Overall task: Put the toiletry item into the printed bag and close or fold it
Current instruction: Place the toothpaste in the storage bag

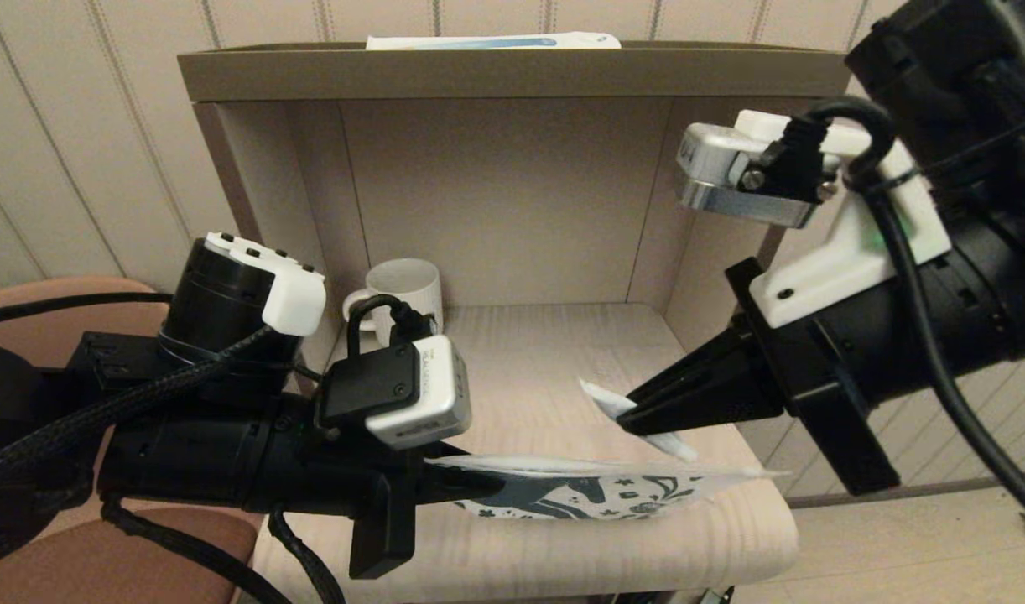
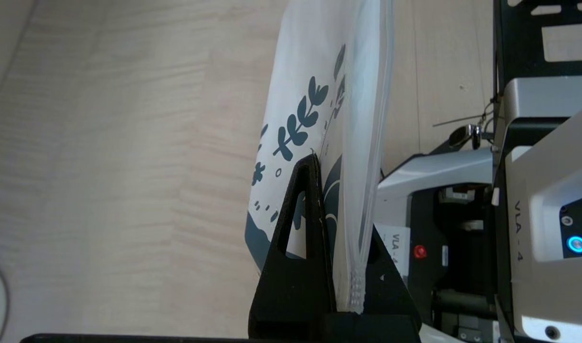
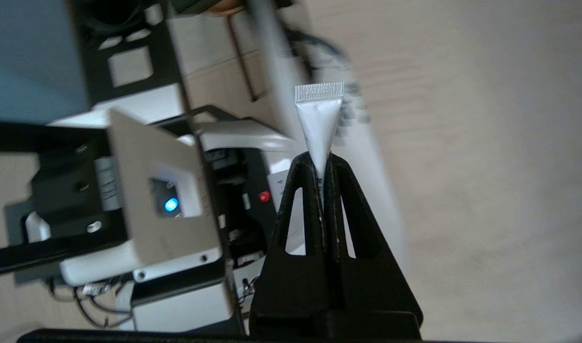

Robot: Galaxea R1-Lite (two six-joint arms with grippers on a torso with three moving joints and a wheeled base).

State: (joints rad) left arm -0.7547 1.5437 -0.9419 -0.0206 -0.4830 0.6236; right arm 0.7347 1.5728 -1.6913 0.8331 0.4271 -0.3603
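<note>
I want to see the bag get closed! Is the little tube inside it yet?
Not yet. Done: both things are picked up. The left gripper holds the flat white horse-printed bag above the shelf; the right gripper pinches the tiny white squeeze tube just over it. Left: slip the tube in, then close or fold the bag.

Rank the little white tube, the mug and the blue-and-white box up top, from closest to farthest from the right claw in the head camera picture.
1. Toiletry tube: pinched in the right claw itself.
2. Mug: back left corner of the shelf.
3. Blue-and-white box: on top of the cabinet, farthest back.
</note>
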